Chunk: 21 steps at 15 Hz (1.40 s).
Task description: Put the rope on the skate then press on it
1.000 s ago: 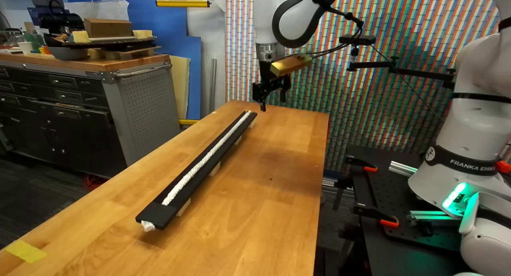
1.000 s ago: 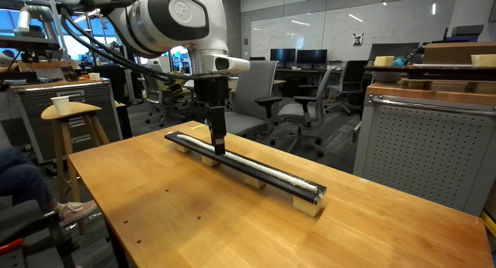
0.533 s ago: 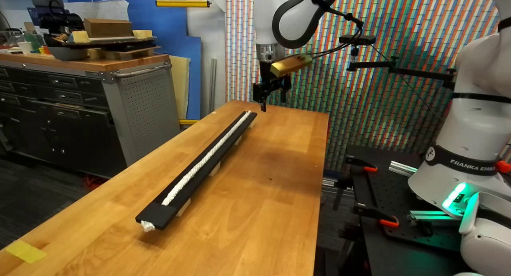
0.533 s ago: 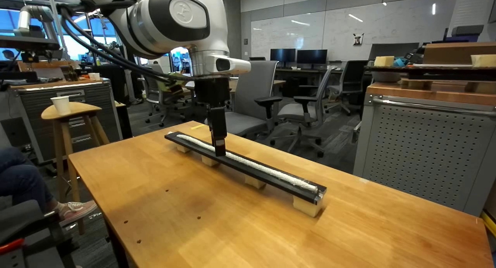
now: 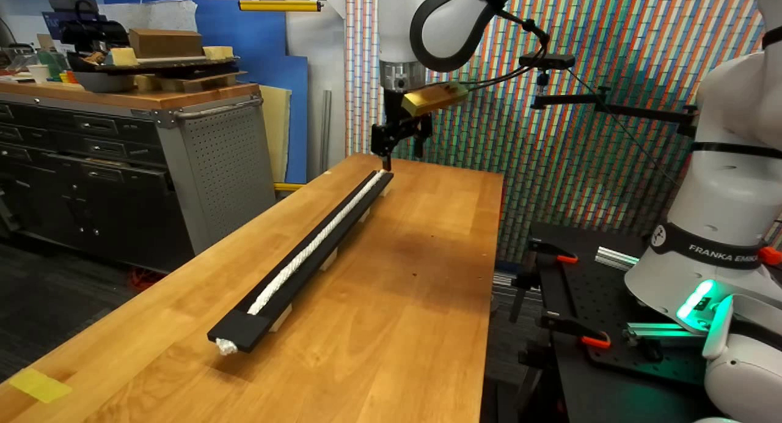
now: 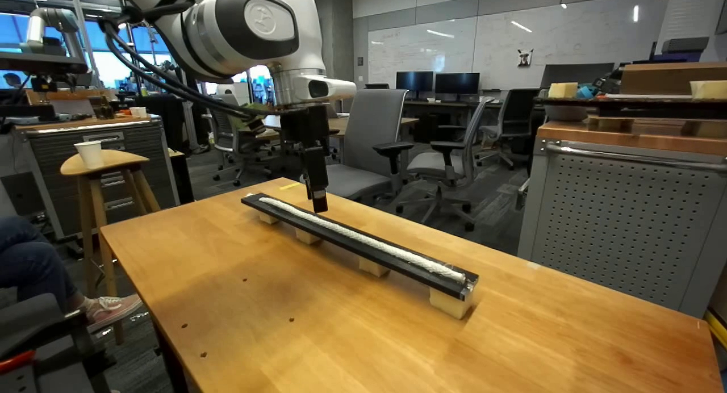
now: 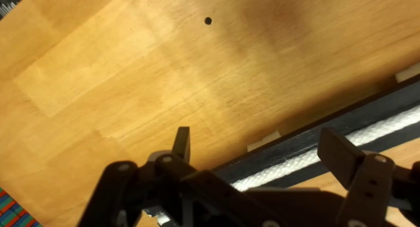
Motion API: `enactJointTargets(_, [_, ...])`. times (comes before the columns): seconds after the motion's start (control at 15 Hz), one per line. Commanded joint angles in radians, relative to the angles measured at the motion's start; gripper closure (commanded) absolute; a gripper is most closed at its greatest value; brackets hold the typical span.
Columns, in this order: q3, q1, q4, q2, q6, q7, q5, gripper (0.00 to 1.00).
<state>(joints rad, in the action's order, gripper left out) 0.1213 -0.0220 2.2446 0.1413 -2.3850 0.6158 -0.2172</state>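
Pressing well likely means closing the gripper (image 7: 256, 140) (spread wide, empty) above the rope (image 5: 281, 279), then pushing squarely toward the skate (image 5: 241, 329).

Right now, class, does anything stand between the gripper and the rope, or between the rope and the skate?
Nothing visible stands between the open gripper and the rope, nor between the rope and the skate: the rope already lies lengthwise on it.

1. Skate (image 5: 316, 261) is finished in black.
2. Rope (image 5: 324, 235) is coloured cream-white, patterned with fine diagonal ridges.
3. Table (image 5: 391, 349) is toned honey-brown, patterned with wood grain.
4. Backdrop (image 5: 580, 172) is striped red, blue, green, white.
5. Gripper (image 7: 259, 148) is finished in black.
6. Arm (image 6: 309, 46) is coloured white, trimmed dark.
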Motion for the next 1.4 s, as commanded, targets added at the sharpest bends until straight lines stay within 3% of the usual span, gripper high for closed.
enactJointTargets(0.0, [-0.051, -0.027, -0.079, 0.013, 0.038, 0.040, 0.034, 0.00])
enactJointTargets(0.33, [-0.111, -0.080, -0.264, 0.119, 0.130, 0.112, 0.057, 0.00])
enactJointTargets(0.93, [-0.131, -0.178, -0.602, 0.375, 0.236, 0.218, 0.128, 0.00])
enactJointTargets(1.33, [-0.163, -0.217, -0.713, 0.466, 0.305, 0.134, 0.149, 0.00])
